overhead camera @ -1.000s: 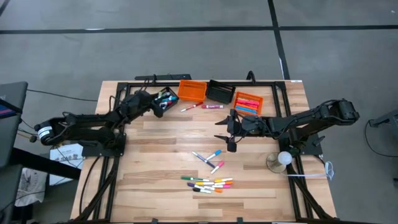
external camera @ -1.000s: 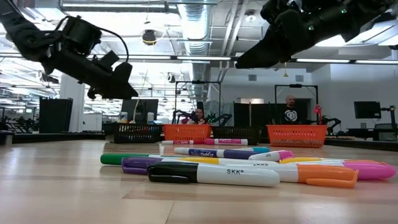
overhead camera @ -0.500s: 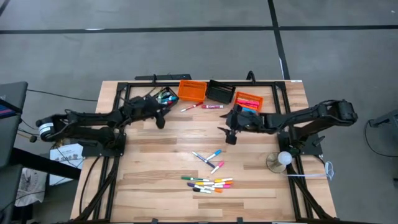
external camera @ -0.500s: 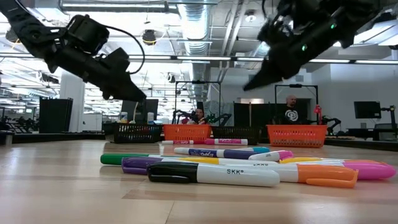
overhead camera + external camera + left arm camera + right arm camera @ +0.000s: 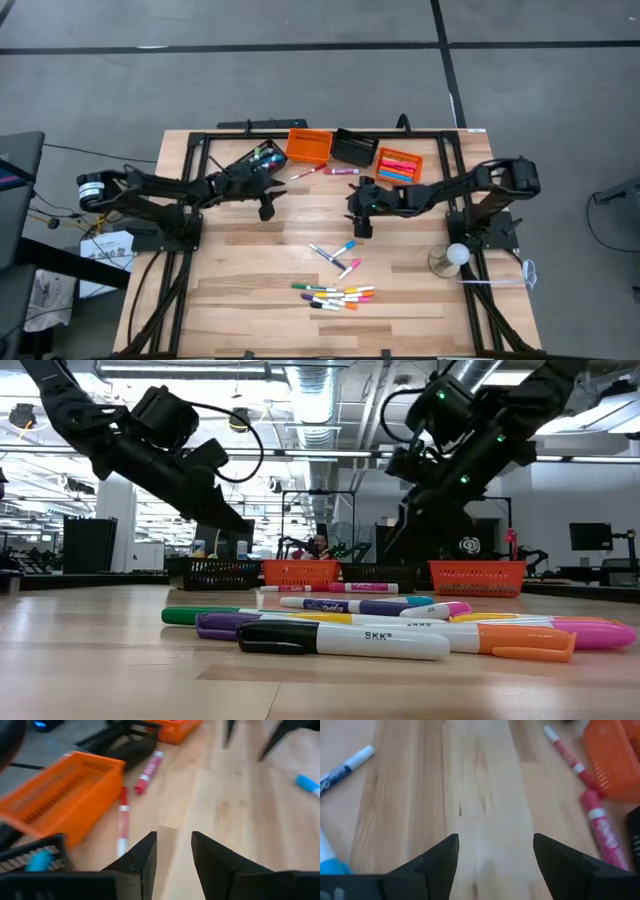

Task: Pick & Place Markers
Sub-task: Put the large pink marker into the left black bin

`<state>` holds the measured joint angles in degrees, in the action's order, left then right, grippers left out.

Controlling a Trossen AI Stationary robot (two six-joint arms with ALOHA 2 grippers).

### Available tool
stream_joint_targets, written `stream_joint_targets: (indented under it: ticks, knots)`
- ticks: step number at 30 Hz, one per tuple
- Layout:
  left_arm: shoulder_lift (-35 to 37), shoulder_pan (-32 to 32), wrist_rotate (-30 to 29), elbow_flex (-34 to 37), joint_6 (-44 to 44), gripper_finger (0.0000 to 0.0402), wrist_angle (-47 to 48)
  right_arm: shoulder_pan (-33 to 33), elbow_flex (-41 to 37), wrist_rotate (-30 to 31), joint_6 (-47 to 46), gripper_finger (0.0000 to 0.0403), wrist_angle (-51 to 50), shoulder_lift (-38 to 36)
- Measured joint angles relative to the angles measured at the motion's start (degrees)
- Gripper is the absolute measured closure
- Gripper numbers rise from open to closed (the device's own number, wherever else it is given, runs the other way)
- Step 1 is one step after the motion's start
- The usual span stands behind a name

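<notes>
Markers lie loose on the wooden table: a cluster [image 5: 335, 295] near the front edge, three more [image 5: 336, 254] at mid-table, and two [image 5: 328, 171] before the bins. My left gripper [image 5: 268, 206] hovers over bare wood near the left black bin [image 5: 258, 160]; its fingers [image 5: 172, 847] stand a little apart, open, with nothing between them. My right gripper [image 5: 359, 223] hangs over bare wood just beyond the three mid-table markers, fingers part open [image 5: 495, 850] and empty. In the left wrist view a thin red-and-white marker [image 5: 122, 822] and a thicker red one [image 5: 148, 772] lie ahead.
Four bins line the far edge: the left black one holding markers, an orange one [image 5: 309, 146], a black one [image 5: 353, 149], and an orange one [image 5: 398, 165] holding markers. A round white thing [image 5: 456, 254] sits near the right arm's base. Bare wood lies between both grippers.
My left gripper has swung away from the left black bin toward the table's near edge and middle, tipping down over bare wood. My right gripper has come down and shifted toward the table's left, nearer the mid-table markers. The markers have not moved.
</notes>
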<state>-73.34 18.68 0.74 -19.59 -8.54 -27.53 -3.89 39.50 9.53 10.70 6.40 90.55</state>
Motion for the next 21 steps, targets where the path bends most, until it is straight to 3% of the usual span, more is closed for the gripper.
stream_joint_targets:
  ticks: [5,21]
  knots:
    - [-2.8,-0.2,0.9,-1.2,1.8,0.0280,-0.8,-1.0,4.0,5.6,1.6,0.0154,-0.7,2.5]
    - [-6.2,-0.4,1.5,-3.5,3.2,0.0280,-0.9,-9.6,24.1,3.9,11.7,0.0161,-18.9,15.9]
